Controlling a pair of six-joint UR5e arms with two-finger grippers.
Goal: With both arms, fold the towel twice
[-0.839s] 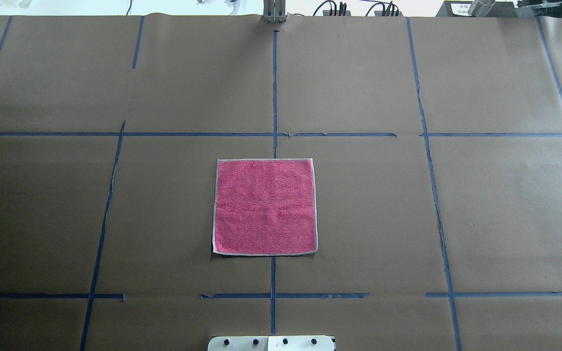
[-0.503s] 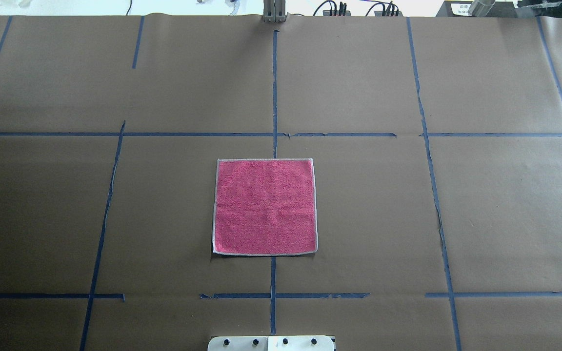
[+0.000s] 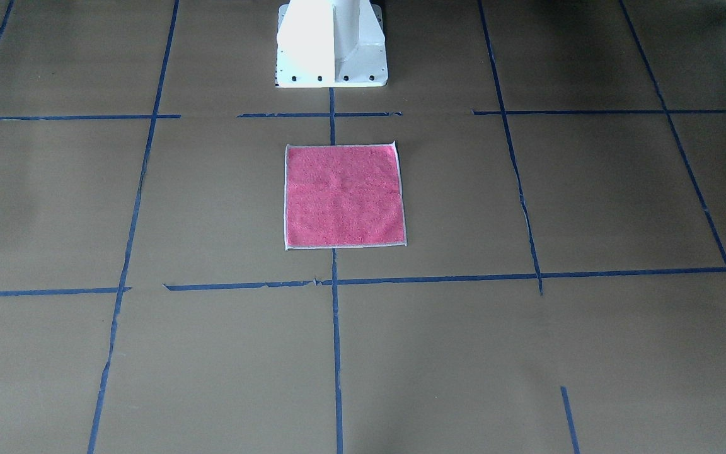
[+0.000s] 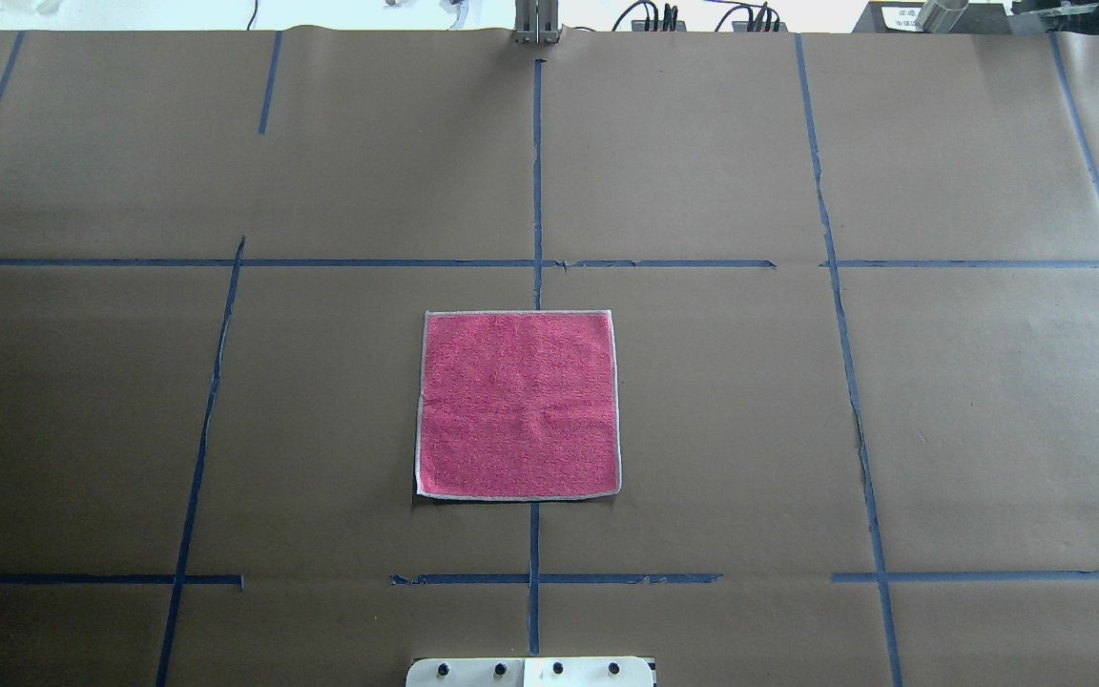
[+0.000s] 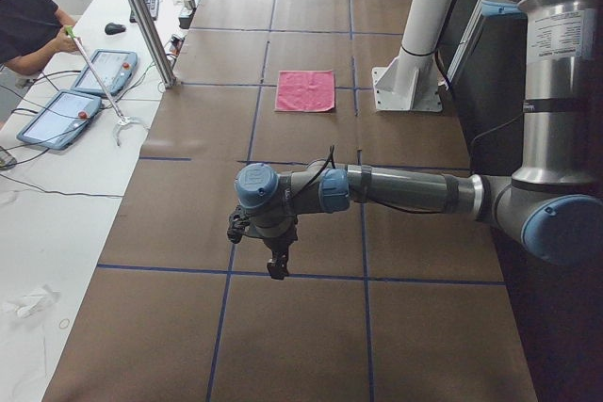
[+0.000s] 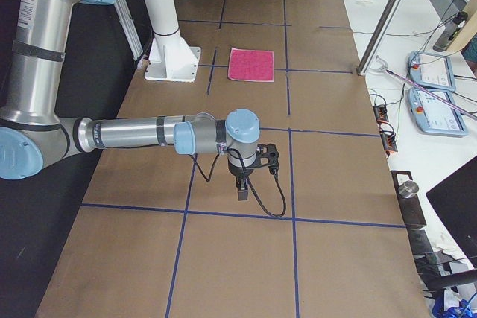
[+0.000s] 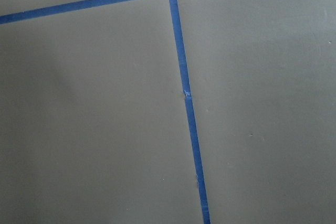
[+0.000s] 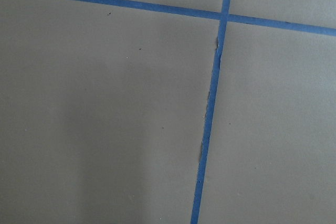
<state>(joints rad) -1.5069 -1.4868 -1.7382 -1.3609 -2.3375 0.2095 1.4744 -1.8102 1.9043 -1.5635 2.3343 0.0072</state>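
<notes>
Towel (image 4: pixel 518 404): one, a pink square with a pale stitched edge. It is spread flat and unfolded, pink face up, at the middle of the brown-papered tabletop (image 4: pixel 750 410). In the overhead view a blue tape line (image 4: pixel 536 172) runs out from under it at 12 o'clock and at 6 o'clock. One white pedestal base (image 4: pixel 530 672) stands at 6 o'clock from it there, near but apart.

Two arms are in view, both well apart from the towel. Seen from the left end, the left arm (image 5: pixel 405 190) is stretched out low and nearly level over the tabletop. Its wrist is turned down, so the left gripper (image 5: pixel 277 267) points straight down near a tape line, with the towel at about 12 o'clock from it. Seen from the right end, the right arm (image 6: pixel 141 134) mirrors that pose: forearm level, wrist bent down, right gripper (image 6: pixel 242 193) pointing down near a tape crossing, towel at 12 o'clock. I cannot tell whether either gripper is wide or narrow. Neither touches the towel. Each wrist camera looks on brown paper with two crossing tape lines.
</notes>
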